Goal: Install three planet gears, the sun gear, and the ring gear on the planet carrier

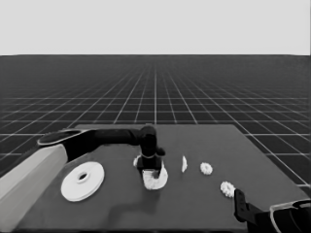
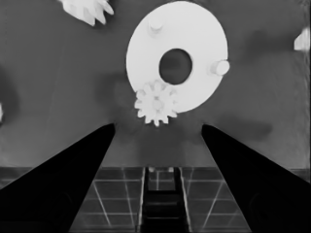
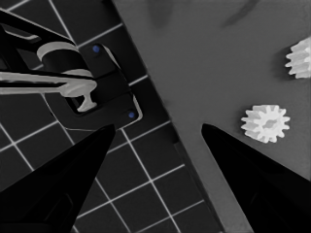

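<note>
My left gripper (image 1: 149, 169) hangs over the smaller round part (image 1: 161, 175) at mid-table, the planet carrier. In the left wrist view this gripper (image 2: 158, 126) is open with nothing between its fingers. The carrier (image 2: 194, 34) lies just beyond the fingertips, with two bare pegs showing. One planet gear (image 2: 156, 103) sits on the carrier's rim nearest the fingertips. Another gear (image 2: 87, 9) lies beside the carrier and peeks out behind the gripper (image 1: 136, 160). The larger round part (image 1: 82, 180), the ring gear, lies flat to the left. Two more gears (image 1: 206, 168) (image 1: 227, 188) lie to the right.
A thin white piece (image 1: 184, 164) stands between the carrier and the right-hand gears. My right gripper (image 1: 239, 201) is parked open at the table's near right corner, and its wrist view shows two gears (image 3: 266, 123) (image 3: 300, 58) near the table edge (image 3: 184, 145).
</note>
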